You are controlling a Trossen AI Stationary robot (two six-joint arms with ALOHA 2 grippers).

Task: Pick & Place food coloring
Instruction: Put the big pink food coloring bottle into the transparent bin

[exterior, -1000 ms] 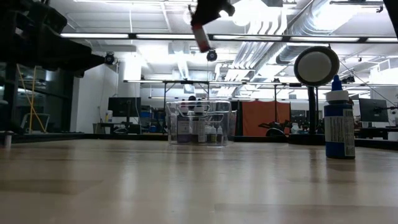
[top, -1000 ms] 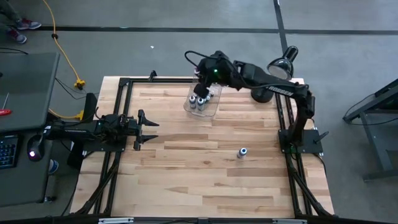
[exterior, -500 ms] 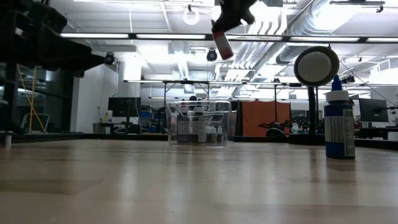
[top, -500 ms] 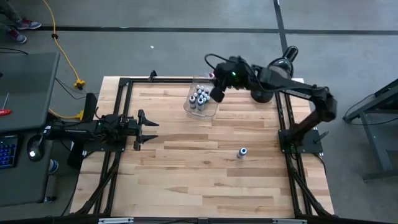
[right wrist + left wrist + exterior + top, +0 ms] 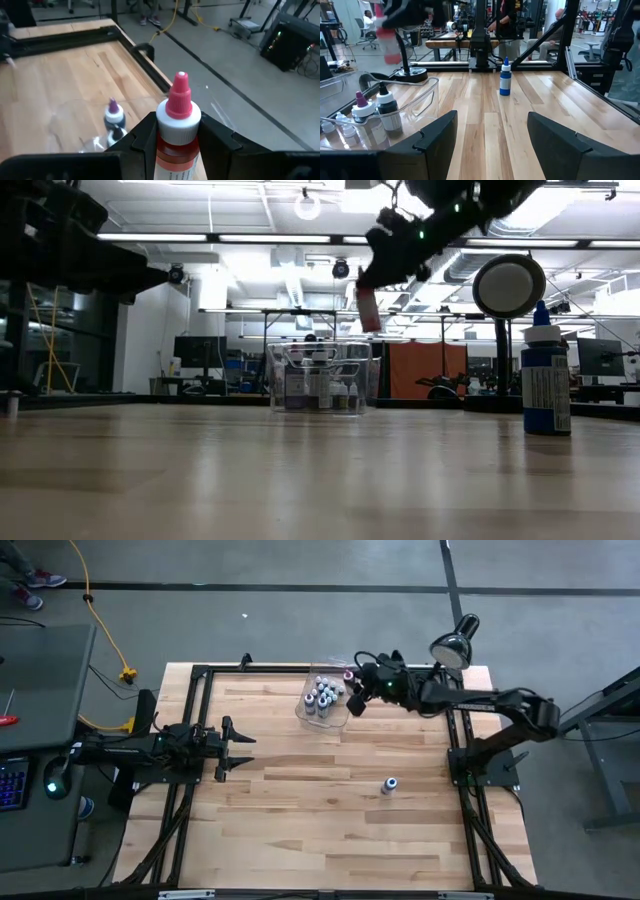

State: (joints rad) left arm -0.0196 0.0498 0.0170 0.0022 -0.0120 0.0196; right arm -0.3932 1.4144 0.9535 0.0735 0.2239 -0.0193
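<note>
My right gripper hangs in the air just right of the clear bin, shut on a red food coloring bottle with a white collar and a pink tip. In the low view this bottle is above the bin's rim. Several small bottles stand upright in the bin. A blue bottle stands upright on the wood at the near right. My left gripper rests open at the table's left side. My right gripper pinches the red bottle's upper body just under the white collar between its two fingers. The fingers come from the table's right, slanting a little downward. The bottle is lifted clear and tilted. Its pink tip stands above the fingers and its body hangs below them.
A desk lamp stands at the far right corner. Black frame rails run round the table. Bare wood lies in the middle and near part of the table. Desks and a person show in the room beyond.
My right gripper has carried the red bottle from over the bin toward the table's right edge and has come down. It now hangs beside the bin at a lower height. The bottle has stayed in the shut fingers.
</note>
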